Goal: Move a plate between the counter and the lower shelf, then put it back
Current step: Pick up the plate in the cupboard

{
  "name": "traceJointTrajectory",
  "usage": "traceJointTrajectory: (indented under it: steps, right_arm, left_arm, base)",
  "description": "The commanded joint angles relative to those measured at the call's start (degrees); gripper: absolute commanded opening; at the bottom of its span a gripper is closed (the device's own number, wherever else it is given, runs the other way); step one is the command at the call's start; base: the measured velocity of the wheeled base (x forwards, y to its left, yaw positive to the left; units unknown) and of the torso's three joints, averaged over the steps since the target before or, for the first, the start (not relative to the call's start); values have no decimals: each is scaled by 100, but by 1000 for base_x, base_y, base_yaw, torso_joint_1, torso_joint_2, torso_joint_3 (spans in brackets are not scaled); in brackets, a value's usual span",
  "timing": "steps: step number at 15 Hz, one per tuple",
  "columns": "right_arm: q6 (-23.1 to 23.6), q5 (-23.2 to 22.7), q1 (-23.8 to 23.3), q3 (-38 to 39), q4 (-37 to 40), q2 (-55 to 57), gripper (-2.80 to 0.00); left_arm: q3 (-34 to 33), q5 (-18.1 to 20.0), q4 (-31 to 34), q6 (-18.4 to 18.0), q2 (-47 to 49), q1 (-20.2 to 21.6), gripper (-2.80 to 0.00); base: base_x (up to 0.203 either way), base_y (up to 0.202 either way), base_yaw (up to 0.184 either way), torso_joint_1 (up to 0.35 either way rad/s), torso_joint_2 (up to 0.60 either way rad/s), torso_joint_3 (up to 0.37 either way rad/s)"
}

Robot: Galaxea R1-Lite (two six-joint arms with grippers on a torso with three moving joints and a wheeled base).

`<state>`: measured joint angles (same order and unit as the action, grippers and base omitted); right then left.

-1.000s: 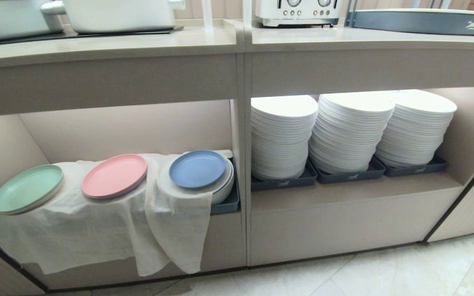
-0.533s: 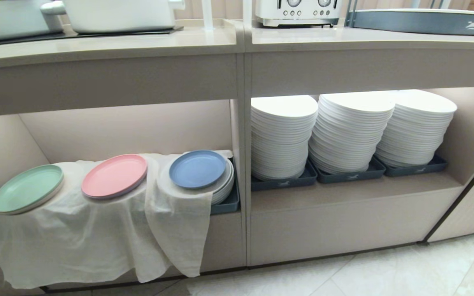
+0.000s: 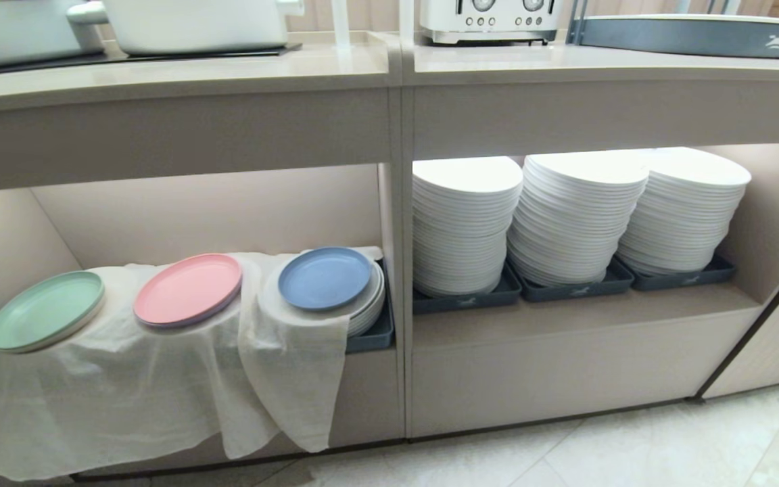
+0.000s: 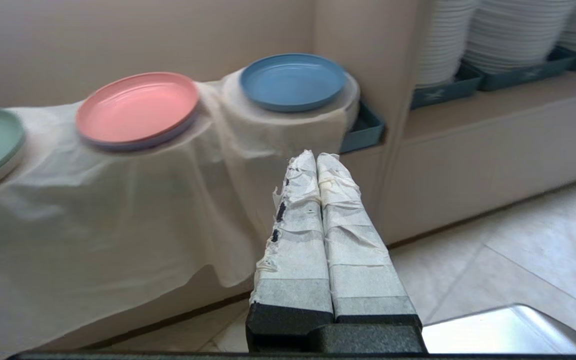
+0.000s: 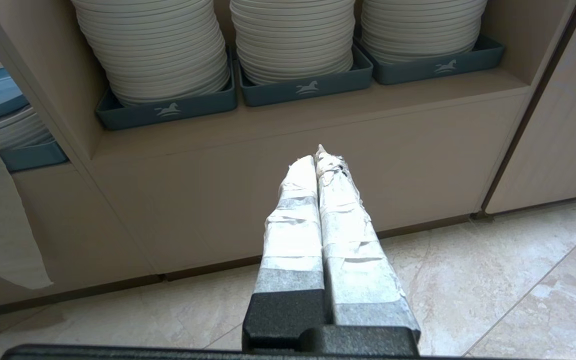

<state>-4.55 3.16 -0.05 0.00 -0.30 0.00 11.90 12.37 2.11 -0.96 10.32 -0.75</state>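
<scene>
left claw (image 4: 316,159) pressed closed and empty, blue plate (image 4: 293,81) beyond its tips on the shelf (image 3: 376,375); right claw (image 5: 316,159) likewise closed, empty.

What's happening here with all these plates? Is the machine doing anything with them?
Nothing is being held yet. The blue plate sits on a cloth-covered stack in the lower shelf, right of a pink plate and a green plate. The left end effector is shut and empty, out in front of the white cloth and pointing toward the blue plate. The right end effector, also shut, hangs before the compartment with the tall white plate stacks.
</scene>
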Motion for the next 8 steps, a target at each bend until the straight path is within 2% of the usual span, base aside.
traceJointTrajectory:
  steps: [1, 5, 8]
  right_arm:
    - [-3, 1, 5, 0, -5, 0, -280]
    - [-3, 1, 5, 0, 4, 0, -280]
    - [-3, 1, 5, 0, 4, 0, -280]
  left_arm:
    - [302, 191, -67, 10, 915, -143, -280]
    - [383, 321, -762, 33, 2214, -475, -280]
    - [401, 332, -1501, 216, 3455, -542, -280]
  base:
    - [0, 0, 0, 0, 0, 0]
    - [0, 0, 0, 0, 0, 0]
    - [0, 0, 0, 0, 0, 0]
